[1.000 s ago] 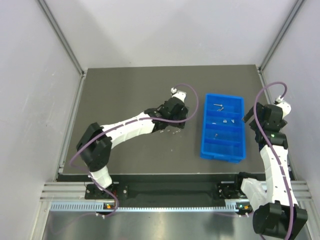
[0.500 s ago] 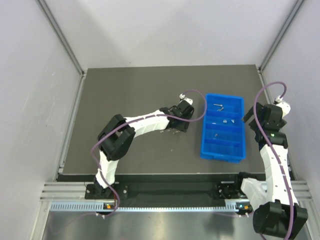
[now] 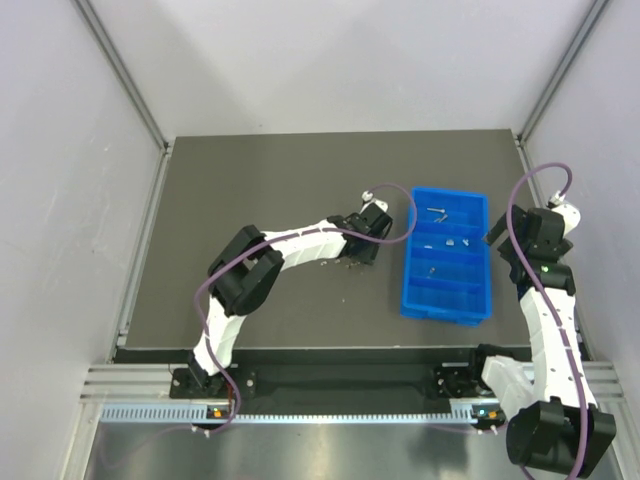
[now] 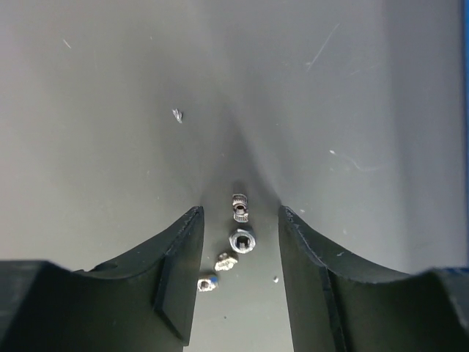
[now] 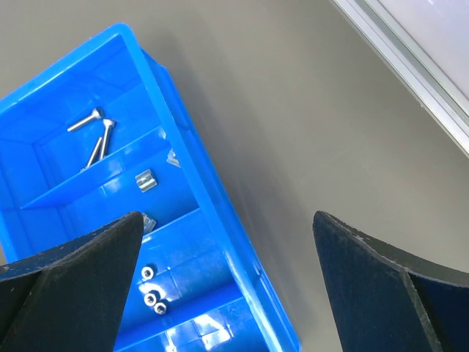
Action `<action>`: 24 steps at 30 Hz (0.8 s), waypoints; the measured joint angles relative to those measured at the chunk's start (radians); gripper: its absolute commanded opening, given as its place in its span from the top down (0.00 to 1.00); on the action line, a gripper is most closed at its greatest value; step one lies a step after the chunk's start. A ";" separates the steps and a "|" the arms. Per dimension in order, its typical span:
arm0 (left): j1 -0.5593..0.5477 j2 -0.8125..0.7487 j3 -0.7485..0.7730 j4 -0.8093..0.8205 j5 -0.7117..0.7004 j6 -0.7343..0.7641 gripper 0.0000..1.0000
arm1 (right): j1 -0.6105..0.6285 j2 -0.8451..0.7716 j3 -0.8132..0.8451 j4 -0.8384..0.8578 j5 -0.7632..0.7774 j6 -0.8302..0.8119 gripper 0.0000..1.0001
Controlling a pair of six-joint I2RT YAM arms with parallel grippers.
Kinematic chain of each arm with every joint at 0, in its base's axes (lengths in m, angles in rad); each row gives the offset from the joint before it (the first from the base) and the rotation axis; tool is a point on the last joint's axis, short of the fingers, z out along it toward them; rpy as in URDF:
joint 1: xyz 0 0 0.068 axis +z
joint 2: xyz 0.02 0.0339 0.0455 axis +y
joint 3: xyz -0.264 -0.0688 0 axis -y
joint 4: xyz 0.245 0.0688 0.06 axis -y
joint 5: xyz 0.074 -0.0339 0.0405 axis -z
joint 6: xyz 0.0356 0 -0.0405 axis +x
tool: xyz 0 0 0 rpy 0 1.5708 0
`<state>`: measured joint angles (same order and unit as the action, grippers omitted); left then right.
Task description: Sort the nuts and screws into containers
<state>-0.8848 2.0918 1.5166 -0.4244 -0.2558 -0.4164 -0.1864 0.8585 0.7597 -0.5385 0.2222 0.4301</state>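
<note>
Several loose nuts lie on the dark table between the fingers of my left gripper point(image 4: 240, 214), which is open and low over them. The largest is a hex nut point(image 4: 242, 240), with a small threaded piece point(image 4: 239, 204) just beyond it and two smaller bits point(image 4: 226, 261) nearer the left finger; nothing is gripped. From above, my left gripper point(image 3: 360, 254) sits just left of the blue containers tray point(image 3: 408, 272). My right gripper point(image 5: 226, 217) hangs open over the right wall of the tray point(image 5: 192, 163). Inside lie screws point(image 5: 97, 130), square nuts point(image 5: 146, 180) and round nuts point(image 5: 152, 295).
A metal frame rail point(image 5: 410, 66) runs along the table's right edge, close to my right arm point(image 3: 545, 290). White walls enclose the table on three sides. The left arm's cable point(image 3: 400, 225) loops near the tray's far left corner.
My left gripper has shifted right and down over the loose nuts, its elbow folding in and its jaws narrowing. The right arm and the tray have not moved.
</note>
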 measured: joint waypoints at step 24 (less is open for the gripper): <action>0.000 0.032 0.034 -0.019 -0.016 -0.005 0.98 | 0.000 -0.014 0.000 0.000 0.018 0.000 0.00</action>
<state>-0.8852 2.1235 1.5505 -0.4431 -0.2722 -0.4213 -0.1864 0.8440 0.7597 -0.5388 0.2401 0.4297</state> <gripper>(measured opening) 0.114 0.996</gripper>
